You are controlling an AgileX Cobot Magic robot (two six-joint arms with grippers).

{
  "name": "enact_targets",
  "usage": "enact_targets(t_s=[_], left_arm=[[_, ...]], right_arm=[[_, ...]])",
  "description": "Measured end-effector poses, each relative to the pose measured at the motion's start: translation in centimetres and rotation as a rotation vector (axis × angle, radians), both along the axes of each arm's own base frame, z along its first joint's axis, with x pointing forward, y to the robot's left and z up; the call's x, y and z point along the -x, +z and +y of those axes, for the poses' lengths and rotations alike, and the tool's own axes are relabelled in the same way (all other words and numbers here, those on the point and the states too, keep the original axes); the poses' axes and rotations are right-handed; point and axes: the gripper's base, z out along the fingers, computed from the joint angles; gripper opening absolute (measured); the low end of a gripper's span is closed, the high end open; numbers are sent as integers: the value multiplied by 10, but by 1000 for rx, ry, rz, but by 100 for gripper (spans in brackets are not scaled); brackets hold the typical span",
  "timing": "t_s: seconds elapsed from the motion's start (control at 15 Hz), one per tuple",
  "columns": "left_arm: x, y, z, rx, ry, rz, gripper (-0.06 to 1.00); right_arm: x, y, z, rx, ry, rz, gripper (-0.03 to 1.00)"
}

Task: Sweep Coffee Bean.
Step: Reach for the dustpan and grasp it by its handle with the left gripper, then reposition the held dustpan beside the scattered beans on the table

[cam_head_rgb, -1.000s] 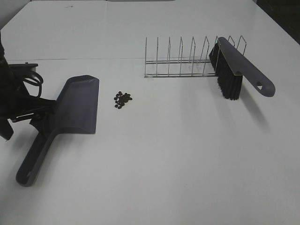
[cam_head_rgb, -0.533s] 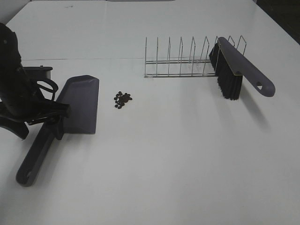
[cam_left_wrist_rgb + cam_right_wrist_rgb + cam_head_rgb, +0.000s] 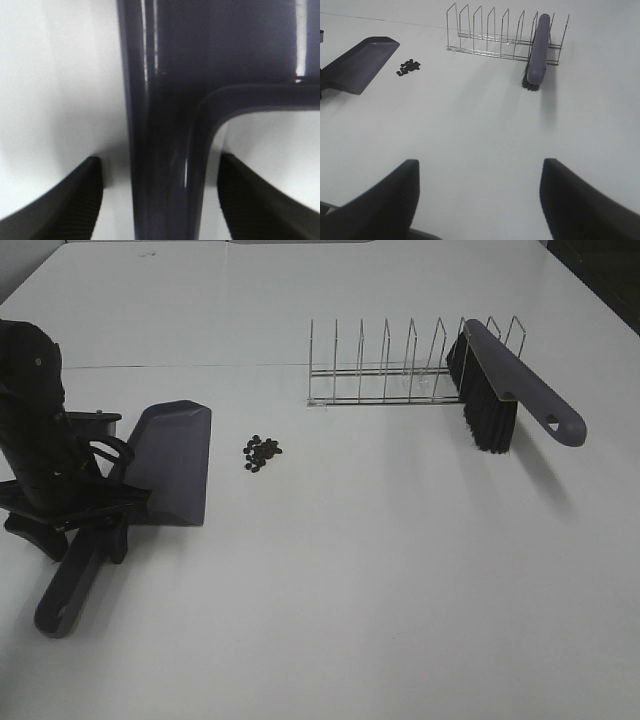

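Note:
The dark grey dustpan (image 3: 172,458) lies flat at the left, its handle (image 3: 62,598) pointing toward the front edge. My left gripper (image 3: 80,533) is open and straddles the handle just behind the pan. In the left wrist view the handle (image 3: 165,150) runs between the two fingers (image 3: 75,200) with a gap on each side. The coffee beans (image 3: 262,451) form a small dark cluster just right of the pan's mouth. The brush (image 3: 505,380), black bristles down, leans in the wire rack (image 3: 385,370). My right gripper (image 3: 477,200) is open and empty above bare table, out of the exterior view.
The right wrist view shows the dustpan (image 3: 362,59), the beans (image 3: 408,66), the rack (image 3: 495,35) and the brush (image 3: 538,47) far ahead. A table seam (image 3: 250,366) runs behind the rack. The black left arm (image 3: 40,430) stands left of the pan.
My left arm has moved in from the left edge and come down over the dustpan handle, fingers open on either side of it. Dustpan, beans and brush have not moved.

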Motion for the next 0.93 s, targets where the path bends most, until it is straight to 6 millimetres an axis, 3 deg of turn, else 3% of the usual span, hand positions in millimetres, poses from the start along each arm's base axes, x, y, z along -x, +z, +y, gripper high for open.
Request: enact_targets(t_s=[0.13, 0.6, 0.93], left_arm=[[0, 0, 0, -2, 17, 0, 31], [0, 4, 0, -1, 74, -2, 32], [-1, 57, 0, 52, 79, -167, 32]], right_arm=[[0, 0, 0, 0, 0, 0, 57], [0, 0, 0, 0, 0, 0, 57], [0, 0, 0, -1, 1, 0, 57]])
